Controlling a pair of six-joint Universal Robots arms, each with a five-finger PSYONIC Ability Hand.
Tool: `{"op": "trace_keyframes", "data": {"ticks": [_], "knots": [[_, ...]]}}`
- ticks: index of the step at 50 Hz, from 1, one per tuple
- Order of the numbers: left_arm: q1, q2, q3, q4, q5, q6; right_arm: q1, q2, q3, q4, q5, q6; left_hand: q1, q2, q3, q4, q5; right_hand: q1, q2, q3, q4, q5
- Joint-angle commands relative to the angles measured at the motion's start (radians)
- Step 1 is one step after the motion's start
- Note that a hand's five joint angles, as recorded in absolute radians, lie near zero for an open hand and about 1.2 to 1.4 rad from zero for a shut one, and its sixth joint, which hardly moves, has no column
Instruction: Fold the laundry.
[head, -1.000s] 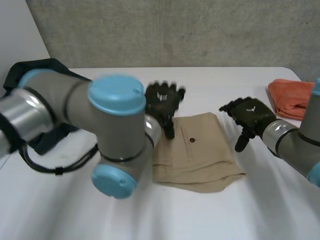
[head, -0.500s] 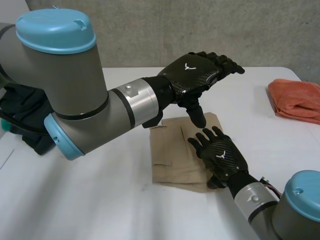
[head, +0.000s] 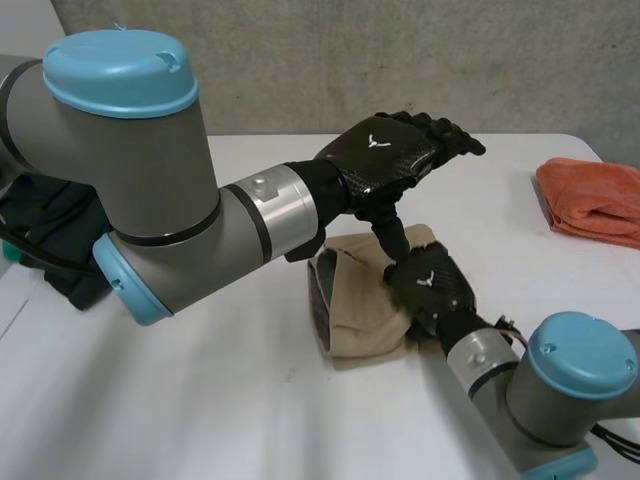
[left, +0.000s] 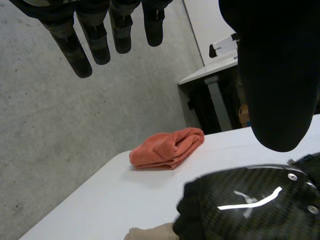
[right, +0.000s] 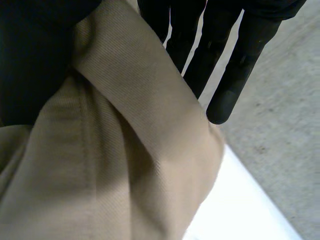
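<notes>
Two hands are busy with one garment: your right hand (head: 432, 288) sits on the tan shorts (head: 355, 310) in the middle of the worktop (head: 250, 420), and your left hand (head: 385, 155) hovers just above it. In the right wrist view the right hand's fingers (right: 222, 75) are straight, with a ridge of tan cloth caught between them and the thumb. I read that as pinching the shorts rather than merely pressing them. That grip would explain why the cloth is bunched and humped under the palm instead of lying flat, with its open side toward the left arm raised off the worktop. Your left hand carries nothing. Its fingers (left: 75, 45) are straight and apart from the thumb, which points down close to the back of the right hand, probably ready to pin or take the cloth. An orange towel (head: 590, 200) lies folded well apart on the right arm's side, and a dark garment (head: 45, 225) waits beyond the left arm, both out of the fold's path.
</notes>
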Motion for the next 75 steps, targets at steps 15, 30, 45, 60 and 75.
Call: {"op": "trace_keyframes", "data": {"ticks": [15,30,45,60,75], "knots": [[0.001,0.014,-0.020,0.003,-0.013,0.000,-0.009,0.036,-0.116,0.180,0.010,-0.001,0.032,0.008,0.005,0.011,-0.008,-0.538,-0.669,-0.667,-0.678,0.123],[-0.001,0.022,-0.032,0.005,-0.014,0.000,-0.021,0.047,-0.175,0.092,-0.004,0.011,0.032,0.008,0.005,0.011,-0.008,0.350,0.219,0.221,0.210,1.011],[0.033,0.102,-0.032,0.028,-0.017,-0.003,-0.215,0.062,-0.436,0.080,-0.053,0.137,0.023,0.000,-0.004,0.002,-0.016,0.350,0.219,0.221,0.210,1.011],[0.037,0.122,-0.038,0.080,-0.040,-0.045,-0.639,0.368,-0.930,0.071,-0.257,0.340,0.023,0.000,-0.004,0.002,-0.016,0.350,0.219,0.221,0.210,1.011],[0.036,0.122,-0.075,0.078,-0.042,-0.043,-0.780,0.697,-1.119,0.077,-0.383,0.328,0.026,0.003,-0.001,0.005,-0.013,0.350,0.219,0.221,0.210,1.011]]}}
